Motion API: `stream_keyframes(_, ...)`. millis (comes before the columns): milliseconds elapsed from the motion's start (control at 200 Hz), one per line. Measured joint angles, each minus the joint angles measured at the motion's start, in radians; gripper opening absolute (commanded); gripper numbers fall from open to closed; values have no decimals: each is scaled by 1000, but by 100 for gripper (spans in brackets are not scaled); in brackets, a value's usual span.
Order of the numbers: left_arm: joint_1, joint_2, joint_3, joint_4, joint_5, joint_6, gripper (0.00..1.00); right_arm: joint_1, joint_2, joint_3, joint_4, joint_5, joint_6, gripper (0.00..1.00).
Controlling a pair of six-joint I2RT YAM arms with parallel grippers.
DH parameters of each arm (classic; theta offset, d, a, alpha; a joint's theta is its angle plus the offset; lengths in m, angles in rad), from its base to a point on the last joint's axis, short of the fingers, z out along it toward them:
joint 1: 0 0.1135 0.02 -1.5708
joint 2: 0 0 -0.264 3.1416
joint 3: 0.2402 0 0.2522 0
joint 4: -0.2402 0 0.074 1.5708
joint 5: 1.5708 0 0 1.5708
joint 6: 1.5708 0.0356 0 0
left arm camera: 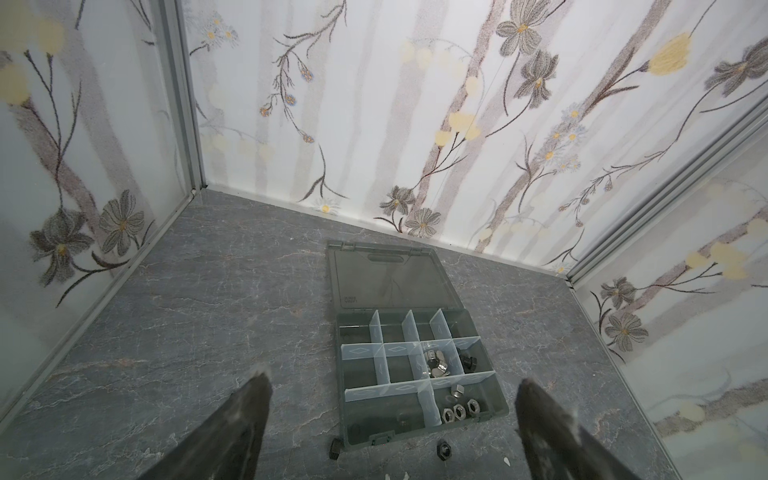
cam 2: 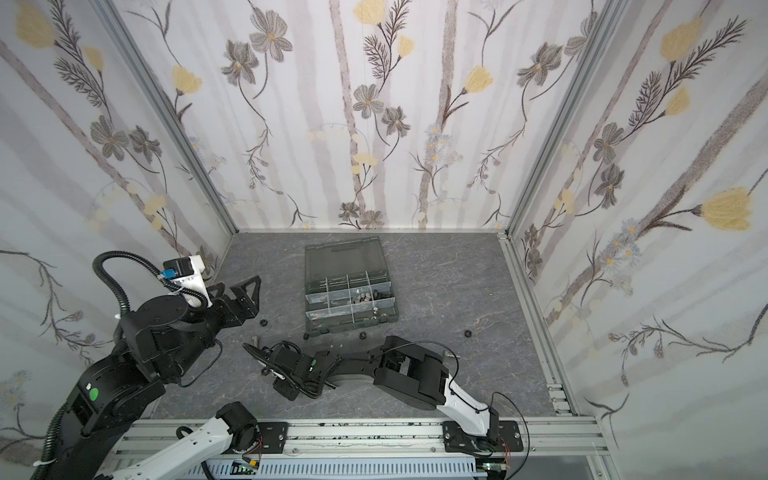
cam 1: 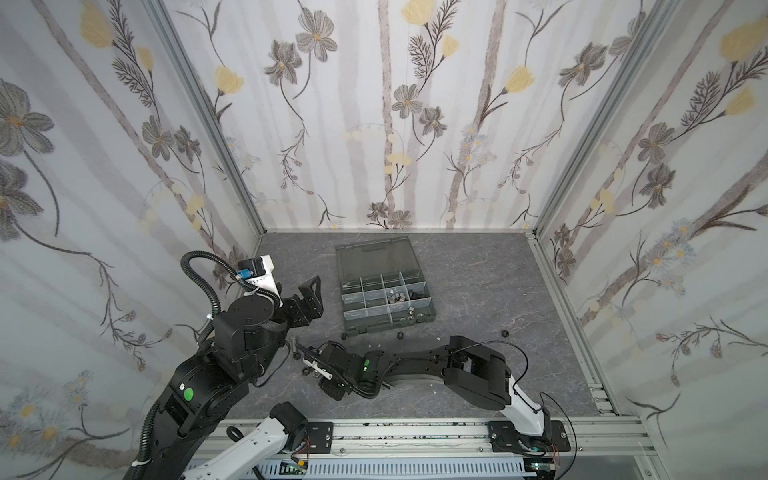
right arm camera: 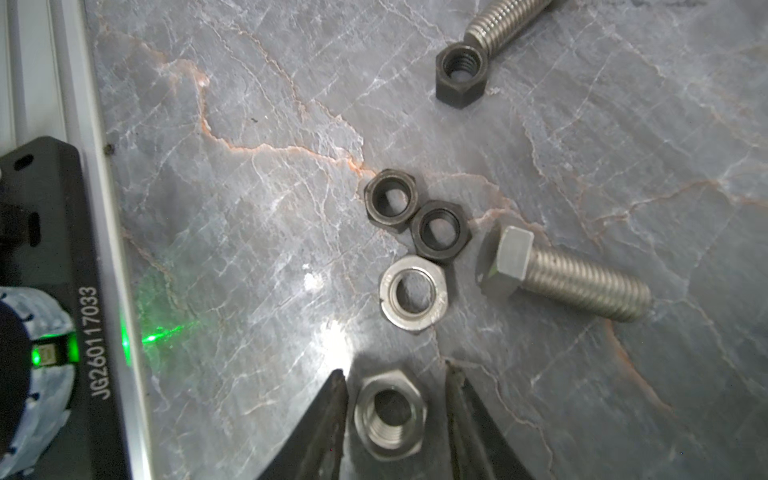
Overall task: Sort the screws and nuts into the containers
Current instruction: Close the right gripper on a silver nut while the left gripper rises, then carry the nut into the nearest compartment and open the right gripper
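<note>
We are viewing the right gripper (right arm camera: 395, 368) low over the table (right arm camera: 249, 208), its narrow jaws straddling 1 silver nut (right arm camera: 390, 415), with a gap showing on 1 side. Just beyond are lying a second silver nut (right arm camera: 413, 293), 2 black nuts (right arm camera: 390, 197) and 1 silver screw (right arm camera: 569, 276). The left gripper (left arm camera: 392, 376) is hovering wide open, facing the open box (left arm camera: 361, 432), whose cells (left arm camera: 399, 361) are holding more nuts (left arm camera: 459, 411).

One string reads clearly in the right wrist view: "JG260117033", white characters running lengthwise on the black mounting plate (right arm camera: 93, 345) beside the table's aluminium rail. A small embossed mark (left arm camera: 350, 300) sits on the organizer box lid (left arm camera: 395, 282) in the left wrist view, but it is too faint to read.
</note>
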Motion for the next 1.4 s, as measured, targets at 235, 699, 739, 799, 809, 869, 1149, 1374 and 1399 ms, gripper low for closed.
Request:
stream_keyframes(235, 0, 0, 5, -3, -8, 0, 93, 8, 5, 5, -5, 49, -13, 21)
stream_keyframes(699, 0, 4, -45, -4, -18, 4, 95, -43, -150, -139, -73, 82, 3, 13)
stream_keyframes(739, 0, 6, -56, 1, -18, 4, 95, -60, -185, -170, -74, 82, 5, 13)
stream_keyframes(799, 0, 14, -72, 13, -14, 5, 95, -93, -248, -224, -70, 81, 23, 13)
stream_keyframes(809, 0, 15, -76, 16, -14, 5, 95, -99, -259, -233, -69, 80, 25, 13)
stream_keyframes(869, 0, 21, -92, 27, -10, 5, 95, -142, -320, -283, -60, 75, 33, 13)
stream_keyframes(1149, 0, 45, -189, 93, 9, 9, 98, -387, -517, -428, -38, 43, 61, 14)
stream_keyframes(1374, 15, 73, -312, 133, 50, 1, 99, -542, -524, -448, -40, -9, 94, 14)
stream_keyframes(1399, 18, 76, -322, 135, 56, -1, 99, -555, -524, -449, -40, -21, 95, 14)
